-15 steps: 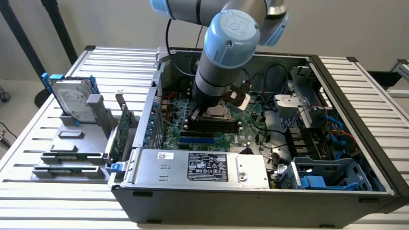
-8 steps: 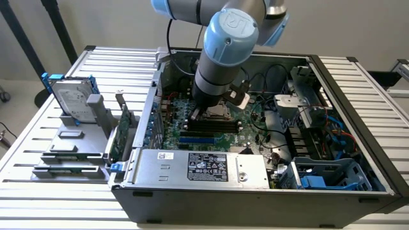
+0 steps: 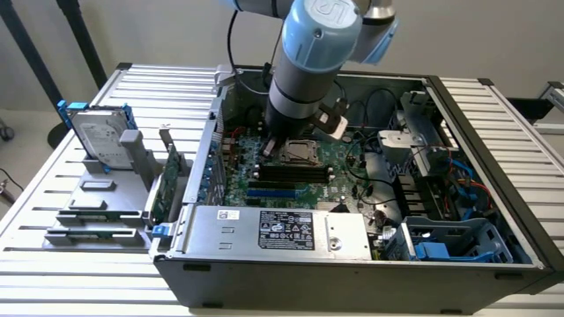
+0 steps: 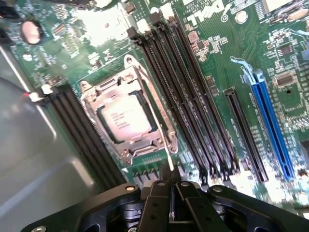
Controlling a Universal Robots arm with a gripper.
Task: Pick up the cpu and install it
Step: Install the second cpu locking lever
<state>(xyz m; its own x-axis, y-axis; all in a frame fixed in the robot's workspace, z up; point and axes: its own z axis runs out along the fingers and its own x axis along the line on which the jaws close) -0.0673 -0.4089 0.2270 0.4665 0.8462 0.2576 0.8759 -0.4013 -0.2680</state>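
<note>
The cpu [image 4: 126,118] lies flat in the motherboard socket, its silver top showing inside the metal retention frame [image 4: 145,82]. In the exterior view the cpu [image 3: 300,152] sits just beside the arm's lower end, inside the open computer case [image 3: 352,271]. My gripper [image 4: 171,186] is shut, its black fingertips [image 4: 186,193] pressed together at the tip of the socket's thin metal lever [image 4: 166,150]. Whether the lever is pinched between them I cannot tell. The cpu lies apart from the fingers.
Black memory slots [image 4: 188,101] run beside the socket, and a blue slot [image 4: 270,125] lies further out. A hard drive [image 3: 99,139] with blue rails and green cards [image 3: 172,175] stand on racks at the exterior view's left. Cables [image 3: 450,175] and a power supply [image 3: 282,230] crowd the case.
</note>
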